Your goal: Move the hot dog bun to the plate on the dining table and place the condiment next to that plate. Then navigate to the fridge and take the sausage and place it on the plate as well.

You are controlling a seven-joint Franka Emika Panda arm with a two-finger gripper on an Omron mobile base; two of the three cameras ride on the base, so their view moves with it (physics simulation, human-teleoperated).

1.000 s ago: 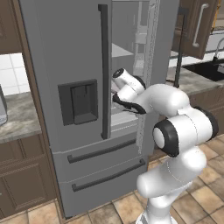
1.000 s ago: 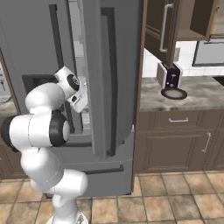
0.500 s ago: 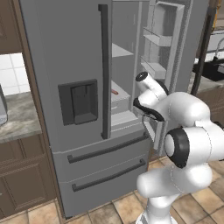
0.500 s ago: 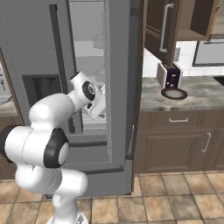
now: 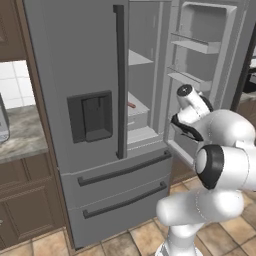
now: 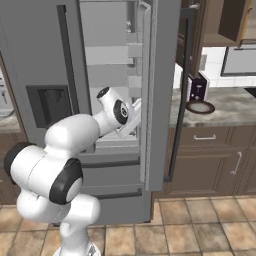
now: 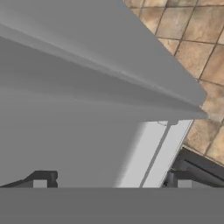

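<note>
Gripper: the gripper (image 7: 109, 183) has its two dark finger tips (image 7: 41, 180) spread wide apart with nothing between them; in the hand view they rise at the bottom edge, one at the left and one at the right.
Ahead of the gripper: grey steel surfaces of the fridge at close range, meeting in a slanted edge, with a pale strip running down between the tips; brown floor tiles (image 7: 197, 48) show past them at the upper right.
Hand and wrist: in the left base view the hand sits at the lower inner edge of the open right door (image 5: 210, 75), low beside the door bins; in the right base view the wrist is just left of that door's edge.
Arm: the white arm (image 5: 220, 160) folds up from the base and reaches toward the opened right half of the fridge.
Fridge: the fridge (image 5: 75, 100) has its left door closed, with the dark dispenser panel (image 5: 91, 116) and a long dark bar handle; the right door is swung open, showing pale shelves inside.
Sausage: the sausage (image 5: 131, 105) shows as a small reddish piece on a shelf inside the fridge, just right of the closed door's handle, apart from the gripper.
Surroundings: a marble wall counter (image 6: 220, 107) with dark cabinets stands right of the fridge.
</note>
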